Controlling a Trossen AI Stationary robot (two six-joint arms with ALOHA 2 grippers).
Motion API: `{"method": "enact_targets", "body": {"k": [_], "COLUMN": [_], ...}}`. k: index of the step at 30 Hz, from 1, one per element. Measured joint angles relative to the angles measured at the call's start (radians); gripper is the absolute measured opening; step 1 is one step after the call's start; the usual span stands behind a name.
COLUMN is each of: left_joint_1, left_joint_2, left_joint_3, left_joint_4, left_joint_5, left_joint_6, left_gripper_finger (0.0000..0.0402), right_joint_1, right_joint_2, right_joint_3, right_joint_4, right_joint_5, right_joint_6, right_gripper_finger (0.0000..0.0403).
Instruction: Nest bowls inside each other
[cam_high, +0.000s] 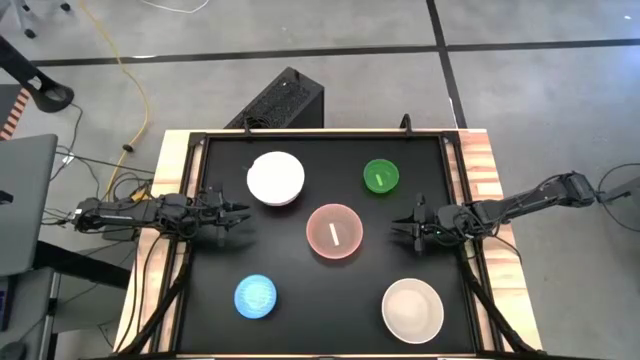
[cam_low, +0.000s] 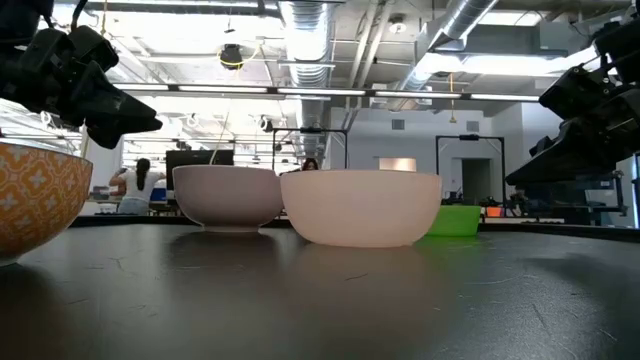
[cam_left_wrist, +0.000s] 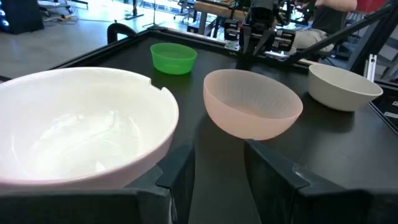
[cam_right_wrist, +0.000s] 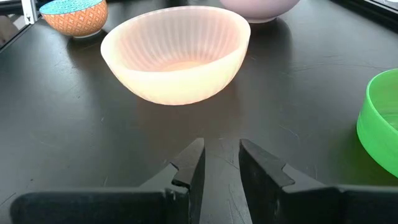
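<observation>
Five bowls stand apart on their bases on the black table top (cam_high: 300, 330). A white bowl (cam_high: 275, 178) is at the far left and a green bowl (cam_high: 381, 177) at the far right. A pale pink bowl (cam_high: 334, 232) sits in the middle. A blue bowl (cam_high: 255, 296), orange-patterned outside (cam_right_wrist: 74, 15), is near left, and a cream bowl (cam_high: 412, 308) near right. My left gripper (cam_high: 245, 215) hovers open at the left, just beside the white bowl (cam_left_wrist: 81, 124). My right gripper (cam_high: 396, 228) hovers open at the right, pointing at the pink bowl (cam_right_wrist: 177, 53). Neither holds anything.
A raised black frame (cam_high: 190, 140) runs around the table top, with wooden strips (cam_high: 490, 170) outside it. A black box (cam_high: 285, 100) and cables lie on the floor beyond the far edge. People stand far off in the room behind (cam_low: 135, 185).
</observation>
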Motion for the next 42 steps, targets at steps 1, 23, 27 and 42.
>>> {"method": "enact_targets", "body": {"k": [1,23,27,42], "left_joint_1": [0.0,0.0,0.0,0.0], "left_joint_2": [0.0,0.0,0.0,0.0], "left_joint_3": [0.0,0.0,0.0,-0.005], "left_joint_4": [0.0,0.0,0.0,0.054], "left_joint_5": [0.0,0.0,0.0,-0.026], "left_joint_6": [0.0,0.0,0.0,-0.108], "left_gripper_finger": [0.0128,0.0128,0.0128,0.0128], "right_joint_1": [0.0,0.0,0.0,-0.007], "right_joint_2": [0.0,0.0,0.0,0.0], "right_joint_3": [0.0,0.0,0.0,0.0], "right_joint_4": [0.0,0.0,0.0,0.098], "right_joint_5": [0.0,0.0,0.0,0.069], "right_joint_6": [0.0,0.0,0.0,0.04], "right_gripper_finger": [0.0118,0.0118,0.0118,0.0118]}}
